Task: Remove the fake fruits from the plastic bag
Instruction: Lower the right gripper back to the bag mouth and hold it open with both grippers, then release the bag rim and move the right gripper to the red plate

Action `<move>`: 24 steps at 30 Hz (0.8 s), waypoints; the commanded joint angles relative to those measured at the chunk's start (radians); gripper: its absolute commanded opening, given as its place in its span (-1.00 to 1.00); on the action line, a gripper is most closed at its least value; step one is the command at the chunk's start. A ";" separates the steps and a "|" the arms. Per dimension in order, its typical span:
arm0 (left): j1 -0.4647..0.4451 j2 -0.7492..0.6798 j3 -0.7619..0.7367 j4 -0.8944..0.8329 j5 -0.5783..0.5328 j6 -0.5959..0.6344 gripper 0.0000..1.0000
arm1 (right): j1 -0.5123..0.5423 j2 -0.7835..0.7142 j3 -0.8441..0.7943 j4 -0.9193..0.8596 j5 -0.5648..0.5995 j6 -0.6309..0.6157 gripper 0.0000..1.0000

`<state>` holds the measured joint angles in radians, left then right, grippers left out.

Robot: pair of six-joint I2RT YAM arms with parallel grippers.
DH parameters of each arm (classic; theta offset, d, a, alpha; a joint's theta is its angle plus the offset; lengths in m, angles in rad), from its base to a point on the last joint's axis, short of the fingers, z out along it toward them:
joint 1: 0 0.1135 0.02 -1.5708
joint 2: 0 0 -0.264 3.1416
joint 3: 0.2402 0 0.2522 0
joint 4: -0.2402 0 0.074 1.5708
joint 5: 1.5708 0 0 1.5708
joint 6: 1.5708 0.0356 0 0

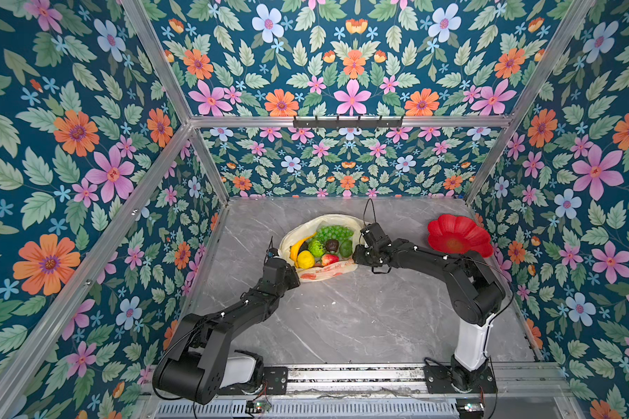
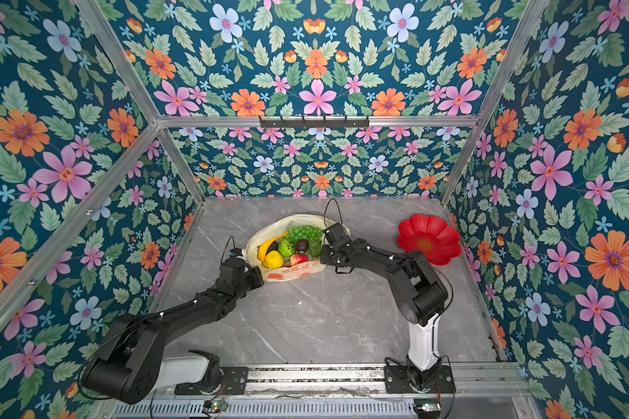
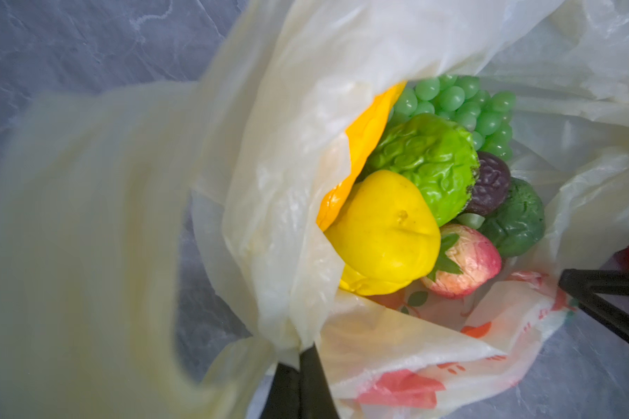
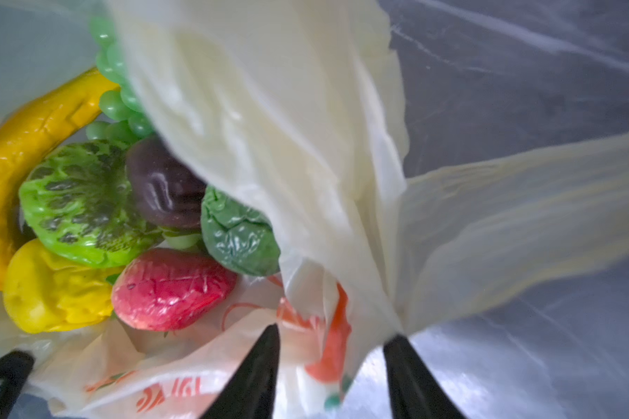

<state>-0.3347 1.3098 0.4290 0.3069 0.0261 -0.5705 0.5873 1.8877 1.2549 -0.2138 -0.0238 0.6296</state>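
Centrally, counting one bag (image 1: pixel 327 272), eight fruits (image 1: pixel 318 247) showing inside, one plate (image 1: pixel 458 235) at right. Pinching bag rim with left end effector (image 3: pixel 300 357); holding right end effector (image 4: pixel 335 332) spread.

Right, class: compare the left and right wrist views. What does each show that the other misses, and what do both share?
Only the left wrist view: the left gripper clamped shut on the rim of the plastic bag. Only the right wrist view: the right gripper, jaws apart, and the banana along most of its length. Both: lemon, red fruit, bumpy green ball and grapes inside the bag.
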 commanded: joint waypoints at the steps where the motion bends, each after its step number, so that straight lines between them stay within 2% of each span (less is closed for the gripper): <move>1: 0.002 0.000 0.005 0.023 0.017 0.007 -1.00 | 0.000 -0.049 -0.018 -0.066 0.031 -0.018 0.31; 3: 0.002 -0.003 0.006 0.020 0.021 0.007 -1.00 | 0.000 -0.092 -0.035 -0.096 0.037 -0.019 0.45; 8: 0.002 0.001 0.012 0.007 0.021 0.006 -1.00 | -0.015 -0.251 -0.110 -0.164 0.075 -0.024 0.61; 13: -0.001 0.008 0.020 -0.003 0.038 0.001 -1.00 | -0.073 -0.453 -0.199 -0.248 0.128 -0.023 0.67; 19: 0.000 0.002 0.029 -0.024 0.041 0.001 -1.00 | -0.220 -0.686 -0.292 -0.350 0.164 -0.021 0.64; 24: -0.001 -0.017 0.030 -0.037 0.037 0.008 -1.00 | -0.406 -0.822 -0.393 -0.332 0.097 -0.031 0.62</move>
<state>-0.3355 1.3014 0.4553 0.2760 0.0620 -0.5709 0.2489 1.1088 0.8909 -0.5232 0.1051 0.6064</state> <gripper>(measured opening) 0.050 0.812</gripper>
